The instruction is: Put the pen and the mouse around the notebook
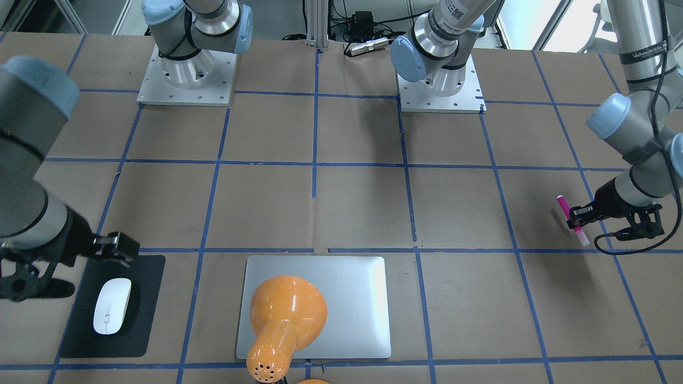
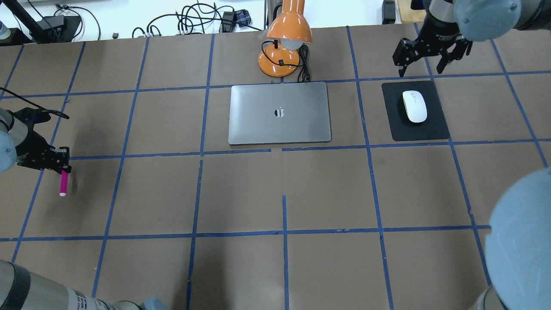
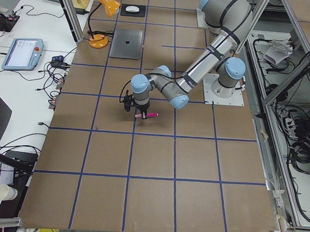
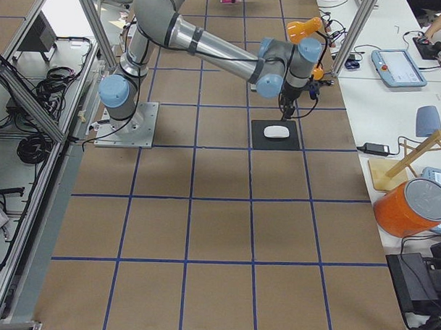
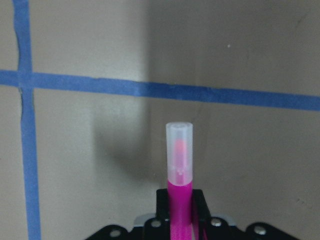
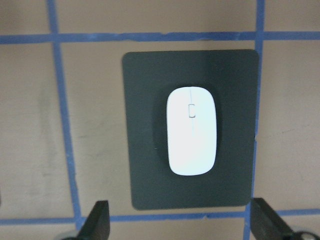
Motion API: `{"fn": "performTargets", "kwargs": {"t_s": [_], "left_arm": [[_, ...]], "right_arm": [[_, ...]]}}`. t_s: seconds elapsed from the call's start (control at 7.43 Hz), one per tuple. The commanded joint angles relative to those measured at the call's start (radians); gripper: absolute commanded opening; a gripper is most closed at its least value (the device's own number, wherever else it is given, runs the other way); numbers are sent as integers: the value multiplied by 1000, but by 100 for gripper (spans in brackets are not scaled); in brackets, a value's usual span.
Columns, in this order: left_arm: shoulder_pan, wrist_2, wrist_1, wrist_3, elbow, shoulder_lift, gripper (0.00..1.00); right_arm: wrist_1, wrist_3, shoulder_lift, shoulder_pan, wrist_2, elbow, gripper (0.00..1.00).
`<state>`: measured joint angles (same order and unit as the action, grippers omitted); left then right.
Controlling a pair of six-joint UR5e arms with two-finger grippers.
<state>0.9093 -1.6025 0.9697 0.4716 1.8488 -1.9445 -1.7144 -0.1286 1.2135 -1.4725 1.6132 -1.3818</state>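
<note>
**Front-facing view.** The left gripper (image 1: 574,217) is at the right edge. Its fingers are closed on the pink pen (image 1: 564,206) near its middle, and the pale cap end sticks out on one side. The pen is well apart from the silver notebook (image 1: 347,298). The notebook lies flat on the table (image 1: 363,208), partly hidden by the head of an orange desk lamp (image 1: 285,312). On the other side of the notebook the white mouse (image 1: 112,305) lies on a black mat (image 1: 147,304), near the notebook but not touching it. The right gripper (image 1: 116,248) hangs over the mat and holds nothing.

**Overhead view.** Only the pink barrel half of the pen shows past the left fingers, with a dark shadow just beside it. The notebook is closed, with a logo on the lid, and the lamp base stands just behind it. The right fingers are spread wide.

**Left side view.** The near arm holds the pen low over the table. I cannot tell how much the pen is tilted.

**Right side view.** The near arm's gripper is above the mat, and the mouse is below it and apart from it.

**Left wrist view.** The pen is clamped between two black fingers (image 5: 161,202). Its clear cap reaches forward, short of a blue tape line (image 5: 150,90).

**Right wrist view.** The mouse lies in the middle of the mat. Two fingertips (image 6: 100,220) show at the lower corners, wide apart and touching nothing.
</note>
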Motion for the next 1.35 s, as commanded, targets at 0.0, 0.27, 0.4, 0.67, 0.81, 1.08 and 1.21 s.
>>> {"fn": "performTargets", "kwargs": {"t_s": [0.0,0.27,0.4,0.67,0.81,1.08,1.21], "left_arm": [[74,7,121,-190,-109,24,0],[165,16,127,-392,-103,48,0],[234,16,145,-530,-102,58,0],[375,24,144,-834,-100,59,0],[447,59,146,-1007,-96,70,0],[572,65,112,-1288,-79,49,0],[633,70,101,-1388,-79,45,0]], "right_arm": [[90,87,202,-115,-7,-57,100],[44,83,314,-105,-7,-226,100],[-6,77,314,-89,-13,-215,100],[3,69,258,-77,-27,-151,100],[3,70,248,-75,-48,-146,100],[41,70,268,-78,-39,-138,100],[48,79,267,-81,-35,-126,100]]}}
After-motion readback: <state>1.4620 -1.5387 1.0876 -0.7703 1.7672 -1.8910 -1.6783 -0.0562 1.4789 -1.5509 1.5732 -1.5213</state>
